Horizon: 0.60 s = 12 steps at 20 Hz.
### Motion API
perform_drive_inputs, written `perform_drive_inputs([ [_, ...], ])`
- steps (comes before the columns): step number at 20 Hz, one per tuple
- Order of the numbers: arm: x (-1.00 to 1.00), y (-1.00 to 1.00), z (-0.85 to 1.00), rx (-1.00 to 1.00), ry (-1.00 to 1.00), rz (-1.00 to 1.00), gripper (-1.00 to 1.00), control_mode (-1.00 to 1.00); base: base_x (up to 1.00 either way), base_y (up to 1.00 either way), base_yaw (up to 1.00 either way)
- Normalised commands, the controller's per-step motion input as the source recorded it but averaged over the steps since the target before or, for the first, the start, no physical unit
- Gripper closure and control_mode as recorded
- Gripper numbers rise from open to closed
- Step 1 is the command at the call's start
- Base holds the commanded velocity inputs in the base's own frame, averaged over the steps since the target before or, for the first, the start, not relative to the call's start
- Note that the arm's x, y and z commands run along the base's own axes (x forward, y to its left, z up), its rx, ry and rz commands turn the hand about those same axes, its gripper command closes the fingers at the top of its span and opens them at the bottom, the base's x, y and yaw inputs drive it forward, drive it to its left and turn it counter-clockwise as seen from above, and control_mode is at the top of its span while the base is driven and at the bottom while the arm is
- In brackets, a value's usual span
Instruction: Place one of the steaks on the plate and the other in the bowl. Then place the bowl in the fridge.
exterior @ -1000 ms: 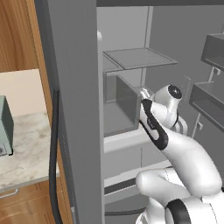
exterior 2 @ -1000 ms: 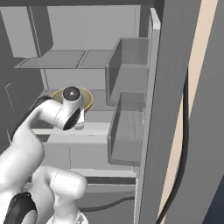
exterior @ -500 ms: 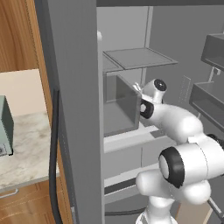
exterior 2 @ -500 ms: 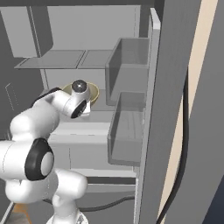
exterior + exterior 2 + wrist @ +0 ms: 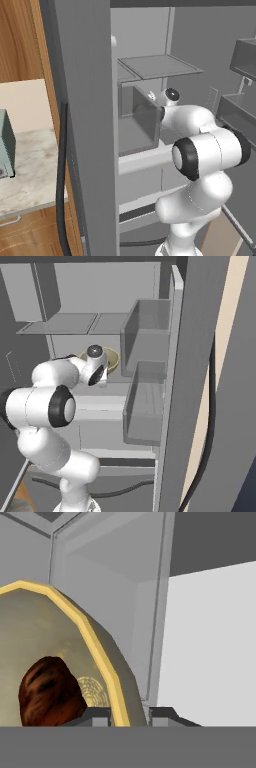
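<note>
Left base view: I see my arm reaching into the open fridge.
Right base view: bowl is held inside the fridge, beyond the wrist.
Hand view: pincer clamped on the bowl's rim; steak lies inside.

Arm folded forward, gripper clamped

The white arm rises from its base, bends at a dark elbow joint and reaches forward, wrist level. The gripper has its two dark fingertips drawn close together, pinching a thin yellow rim between them.
</note>
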Motion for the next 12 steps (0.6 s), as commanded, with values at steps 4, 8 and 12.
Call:
perform_drive_inputs([
  [4,0.47,-0.08,-0.27,0.0,0.03,-0.06,1.0,-1.0,0.0,0.0,0.0],
  [8,0.49,-0.07,-0.32,-0.02,0.06,-0.08,1.0,-1.0,0.0,0.0,0.0],
  [12,0.43,-0.06,-0.18,-0.02,0.07,-0.06,1.0,-1.0,0.0,0.0,0.0],
])
